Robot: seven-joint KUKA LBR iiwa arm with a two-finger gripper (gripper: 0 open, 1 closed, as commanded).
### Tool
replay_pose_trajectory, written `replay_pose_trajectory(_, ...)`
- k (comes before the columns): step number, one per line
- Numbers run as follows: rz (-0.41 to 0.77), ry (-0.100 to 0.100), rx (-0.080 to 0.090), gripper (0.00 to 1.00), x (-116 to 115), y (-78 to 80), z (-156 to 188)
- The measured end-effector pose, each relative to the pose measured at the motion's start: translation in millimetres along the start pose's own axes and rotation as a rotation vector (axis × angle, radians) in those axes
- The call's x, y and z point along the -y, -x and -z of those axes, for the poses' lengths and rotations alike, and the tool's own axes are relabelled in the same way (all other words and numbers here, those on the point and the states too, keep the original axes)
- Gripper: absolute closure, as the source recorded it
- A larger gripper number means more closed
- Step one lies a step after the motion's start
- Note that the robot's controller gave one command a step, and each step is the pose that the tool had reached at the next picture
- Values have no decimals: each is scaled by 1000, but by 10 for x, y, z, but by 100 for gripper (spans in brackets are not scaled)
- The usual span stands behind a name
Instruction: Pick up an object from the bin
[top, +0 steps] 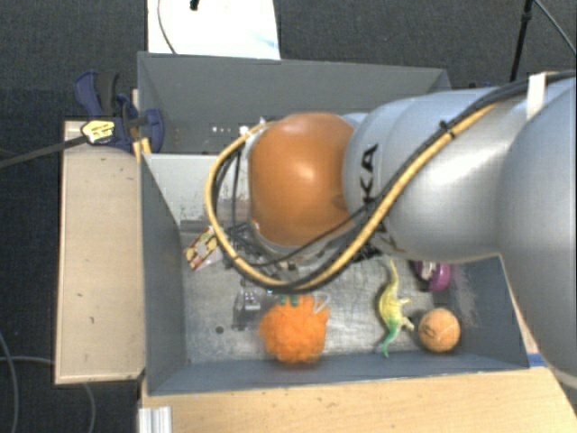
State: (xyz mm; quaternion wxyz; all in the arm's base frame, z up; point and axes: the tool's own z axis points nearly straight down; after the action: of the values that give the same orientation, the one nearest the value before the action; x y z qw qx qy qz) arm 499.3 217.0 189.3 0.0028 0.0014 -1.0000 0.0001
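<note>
Camera view: arm (469, 179) comes in from the right, with its orange cover (297, 188) hanging over the middle of the bin (167, 269). What I take for the tool (246, 309) pokes out dark below the cover, low over the bin floor. Can't tell whether it's released or clenched; the cover and cables block most of it. Nothing visibly in its grasp.

Nearest thing is the orange fuzzy ball (293, 330), at the near wall about mid-bin, just beside the tool on its right. They look close but apart; contact unclear. Further right are a yellow-green lizard (392, 309), then a tan ball (439, 329) touching or nearly touching it. A purple thing (439, 276) sits behind them, half under the arm.

Step, as I judge it: descent/approach, no grasp made, nothing lifted. The fuzzy ball is the likely candidate by position alone.

Next move calls for:
- shift right to centre on the fuzzy ball
- close on it
- lift straight up, clear of the near wall

Ball is soft, so it should take a squeeze.
</note>
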Motion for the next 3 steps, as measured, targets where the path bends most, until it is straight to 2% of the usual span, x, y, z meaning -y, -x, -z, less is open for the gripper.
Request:
replay_pose_trajectory(1,-2,1,3,0,5,7,20)
replay_pose_trajectory(2,66,1,7,0,26,7,29)
replay_pose_trajectory(3,134,1,8,0,452,-48,-129)
